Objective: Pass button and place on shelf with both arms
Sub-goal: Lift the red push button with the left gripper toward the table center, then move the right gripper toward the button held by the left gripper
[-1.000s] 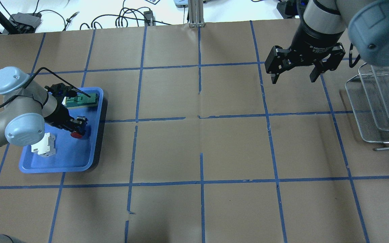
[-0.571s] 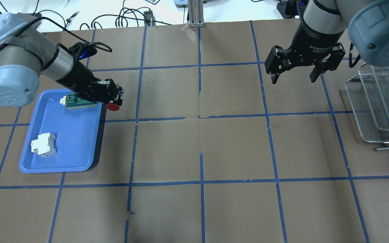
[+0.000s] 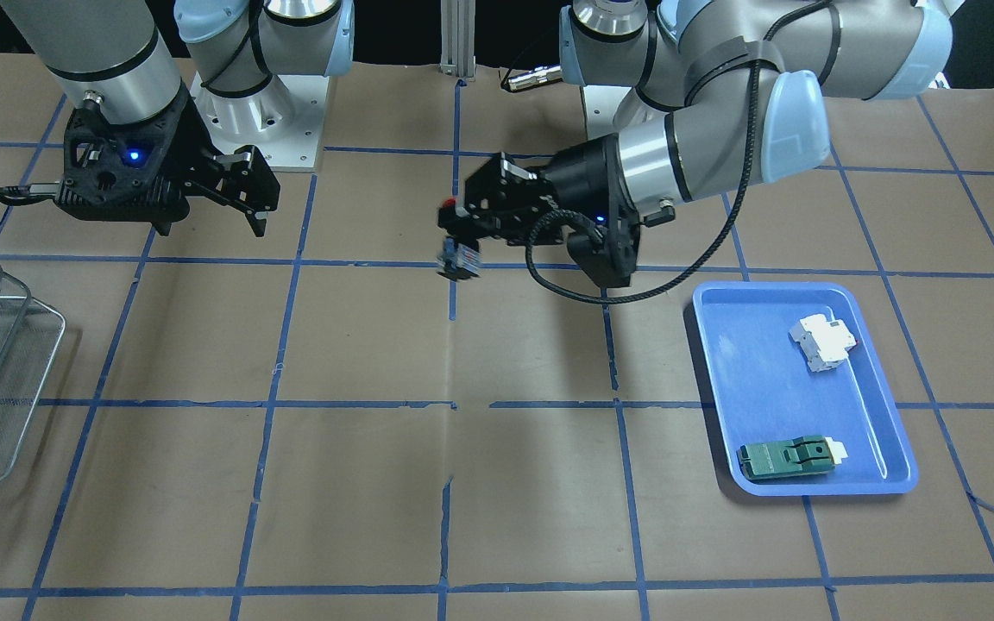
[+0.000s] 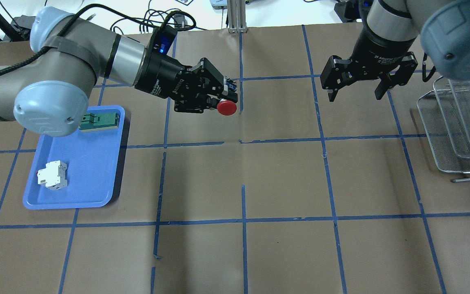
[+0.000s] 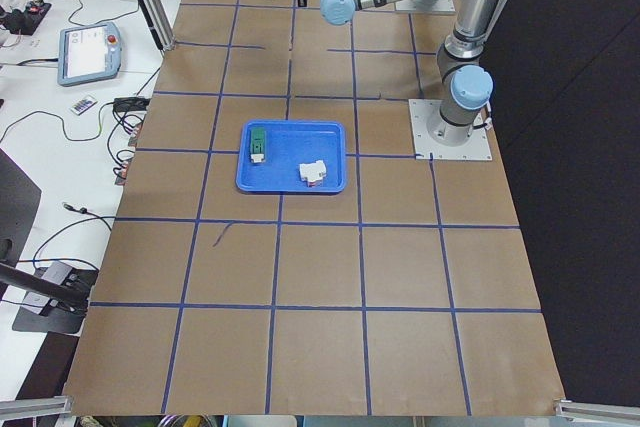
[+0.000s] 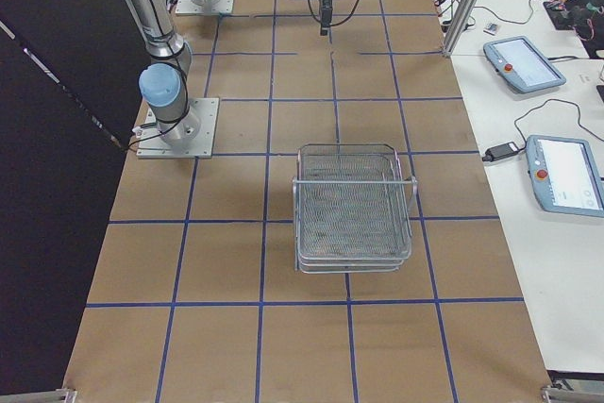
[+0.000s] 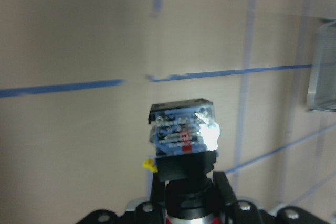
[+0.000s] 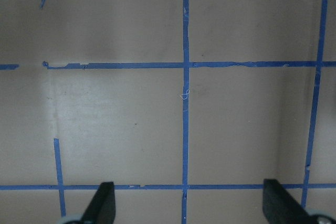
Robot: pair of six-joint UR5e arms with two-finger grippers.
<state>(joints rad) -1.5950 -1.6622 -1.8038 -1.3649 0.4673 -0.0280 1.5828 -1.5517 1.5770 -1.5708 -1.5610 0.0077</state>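
Black left gripper (image 4: 225, 96) clamps the button (image 4: 227, 108) by its body, red cap outward, above the table (image 4: 284, 175) toward twelve o'clock from centre. At two o'clock the right gripper (image 4: 355, 97) hangs spread wide; shelf (image 4: 439, 139) at three, blue tray (image 4: 90, 183) at nine.

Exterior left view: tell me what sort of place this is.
Probably a robotics lab workcell. The left arm is bolted to a tape-gridded table, and teach pendants and cables lie on the white side bench.
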